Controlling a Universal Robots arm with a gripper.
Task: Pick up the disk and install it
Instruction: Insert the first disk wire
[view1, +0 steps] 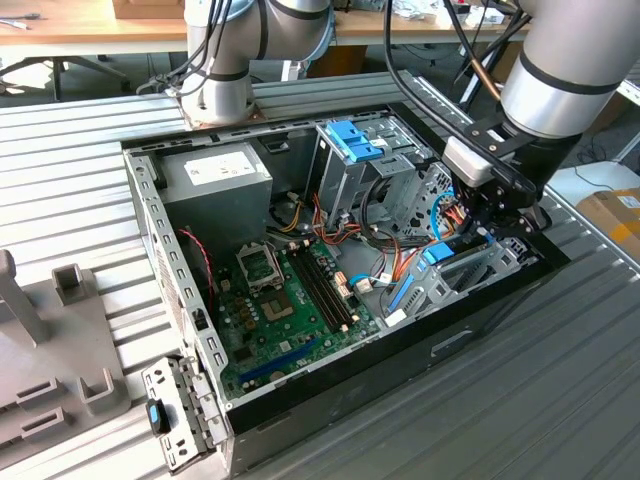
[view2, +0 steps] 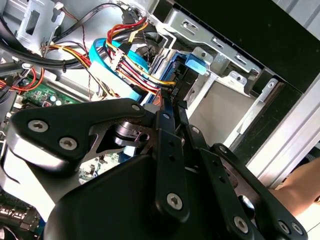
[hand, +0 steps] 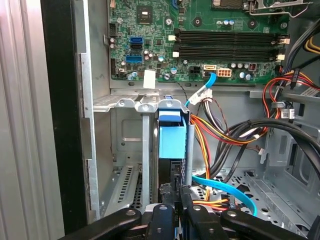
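Inside the computer case, past the motherboard, the disk stands on edge in the case's corner bay. The gripper is at its end. It looks stiff, fairly heavy and shock-sensitive, best held by its 2 flat sides.

In the first wrist view, the disk stands edge-on in the drive cage. The cage walls conceal its flat faces, and the gripper, in front of it, covers its near edge. The motherboard is cut off by the picture's edge. In the exterior view, the arm blocks the disk's slot.
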